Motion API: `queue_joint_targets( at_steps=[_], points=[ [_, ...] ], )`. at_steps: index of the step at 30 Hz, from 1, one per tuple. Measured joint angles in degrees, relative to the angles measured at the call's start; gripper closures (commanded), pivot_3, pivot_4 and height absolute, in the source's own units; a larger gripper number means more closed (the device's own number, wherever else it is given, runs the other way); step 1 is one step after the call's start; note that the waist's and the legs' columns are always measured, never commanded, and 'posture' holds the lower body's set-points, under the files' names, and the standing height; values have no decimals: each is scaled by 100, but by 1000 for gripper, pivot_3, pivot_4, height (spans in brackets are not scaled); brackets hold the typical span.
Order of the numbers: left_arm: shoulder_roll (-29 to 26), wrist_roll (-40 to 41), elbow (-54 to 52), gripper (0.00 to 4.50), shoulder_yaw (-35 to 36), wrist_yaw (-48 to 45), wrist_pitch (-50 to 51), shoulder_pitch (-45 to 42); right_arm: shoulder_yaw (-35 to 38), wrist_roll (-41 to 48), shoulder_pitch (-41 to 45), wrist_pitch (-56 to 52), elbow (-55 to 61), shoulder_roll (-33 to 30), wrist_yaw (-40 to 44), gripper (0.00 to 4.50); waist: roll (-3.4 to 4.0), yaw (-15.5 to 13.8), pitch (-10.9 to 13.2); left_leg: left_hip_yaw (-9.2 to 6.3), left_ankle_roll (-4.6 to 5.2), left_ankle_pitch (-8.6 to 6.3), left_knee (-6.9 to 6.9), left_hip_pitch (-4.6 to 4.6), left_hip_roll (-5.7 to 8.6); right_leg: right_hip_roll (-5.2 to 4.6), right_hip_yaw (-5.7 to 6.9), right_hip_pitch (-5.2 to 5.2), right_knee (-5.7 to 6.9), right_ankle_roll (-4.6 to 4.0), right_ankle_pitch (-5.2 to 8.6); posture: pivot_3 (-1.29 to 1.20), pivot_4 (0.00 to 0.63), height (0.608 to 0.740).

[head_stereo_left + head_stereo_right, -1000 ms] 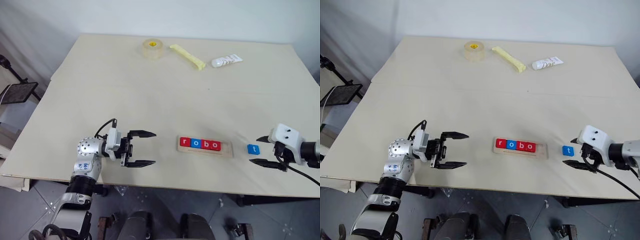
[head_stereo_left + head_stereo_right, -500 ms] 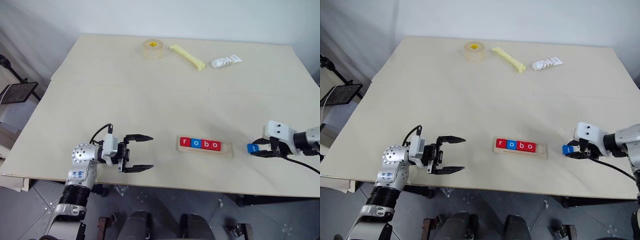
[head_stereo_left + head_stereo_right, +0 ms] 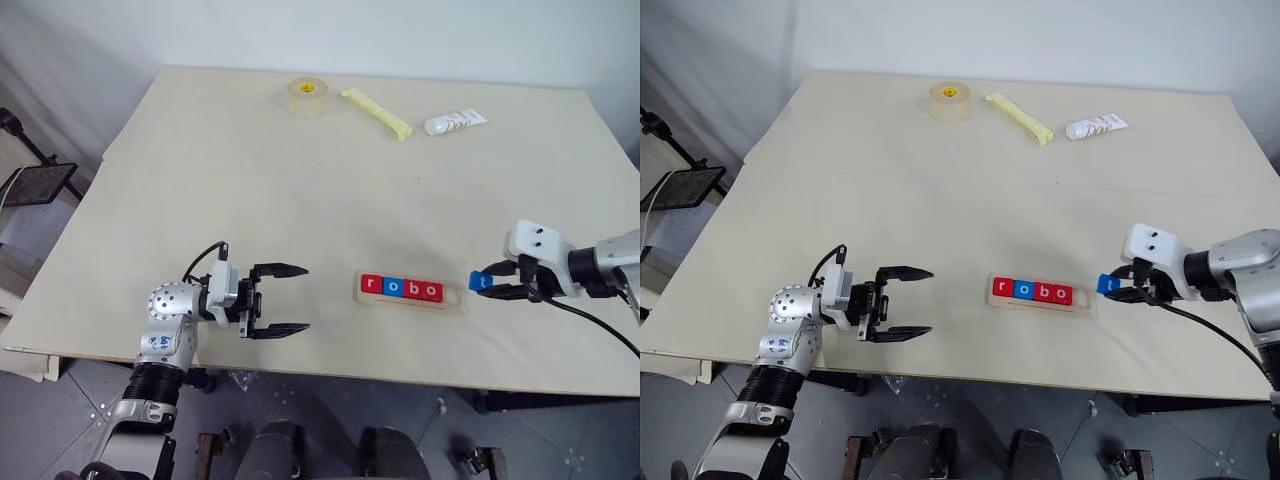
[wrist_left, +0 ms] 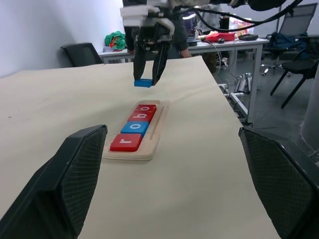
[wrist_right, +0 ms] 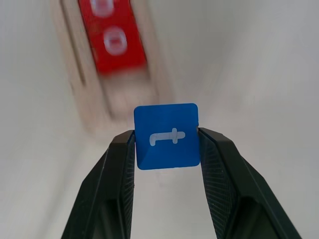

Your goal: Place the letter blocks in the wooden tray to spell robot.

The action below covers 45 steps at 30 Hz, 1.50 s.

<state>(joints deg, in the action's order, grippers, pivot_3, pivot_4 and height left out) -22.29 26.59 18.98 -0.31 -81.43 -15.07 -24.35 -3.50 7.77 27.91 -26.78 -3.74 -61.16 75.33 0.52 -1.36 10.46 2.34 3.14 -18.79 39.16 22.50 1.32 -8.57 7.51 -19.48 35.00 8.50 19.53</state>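
One large pale table (image 3: 300, 200) carried everything in the scene. Two robot arms reached over its near edge. The left gripper (image 3: 282, 298) hung near the left of that edge, pointing right toward the tray, its two black fingers spread well apart with nothing between them. The right gripper (image 3: 492, 282) sat at the right, pointing left, its two fingers clamped on the edges of the blue t block (image 5: 167, 135), which was lifted clear of the table just beyond the tray's right end.

One wooden tray (image 3: 457, 295) lay lengthwise near the table's near edge, between the two grippers. Four letter blocks sat in it in a row, touching one another: a red r (image 3: 371, 285), a blue o (image 3: 391, 287), a red b (image 3: 411, 289) and a red o (image 3: 431, 291), read from left to right. The tray's right end slot was bare. With the held tile, that made five blocks, three red and two blue.

Three other things lay along the far side of the table, well apart from the tray: one roll of tape (image 3: 306, 97) on the left, one yellow strip (image 3: 376, 113) beside it, and one white tube (image 3: 455, 122) to the right.
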Motion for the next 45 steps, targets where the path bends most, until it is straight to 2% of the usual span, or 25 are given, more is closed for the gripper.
queue_joint_targets(
  at_steps=[4,19,20,27,35,38,45],
  points=[
    [56,-2,81,0,-8,-4,-22,-40,-91,62,-6,-327,323,63,-89,3037,0,-3,0,-3,0,0,0,2,2,0,1,-1,0,0,0,0,150,740],
    [89,-4,-8,0,-10,66,-68,63,-812,-91,296,-172,179,182,65,3037,0,5,0,-2,0,0,-1,2,2,0,1,-2,0,0,0,0,150,740],
    [88,-4,-17,0,-10,74,-67,72,-861,-116,313,-159,151,182,86,2284,0,7,0,-3,0,0,-1,2,2,0,1,-2,0,0,0,0,150,740],
    [89,-4,-48,0,-11,169,-68,140,-998,-214,382,-147,114,246,118,30,0,14,0,-2,0,0,-1,2,1,0,1,-2,0,0,0,0,150,740],
    [104,-5,-43,0,-15,182,-71,131,-787,-66,529,-355,180,388,-106,30,0,13,0,-3,0,0,-1,2,1,1,2,-3,1,0,0,0,150,740],
    [109,-5,-34,0,-15,181,-81,119,-671,65,533,-423,312,387,-105,597,0,7,0,-4,0,0,-1,2,2,0,2,-2,0,0,0,0,150,740],
    [116,-5,-18,0,-25,171,-115,95,-344,530,96,-596,804,-12,327,3056,0,2,0,-8,0,0,-3,4,2,1,4,-2,0,0,0,0,150,740]
  ],
)
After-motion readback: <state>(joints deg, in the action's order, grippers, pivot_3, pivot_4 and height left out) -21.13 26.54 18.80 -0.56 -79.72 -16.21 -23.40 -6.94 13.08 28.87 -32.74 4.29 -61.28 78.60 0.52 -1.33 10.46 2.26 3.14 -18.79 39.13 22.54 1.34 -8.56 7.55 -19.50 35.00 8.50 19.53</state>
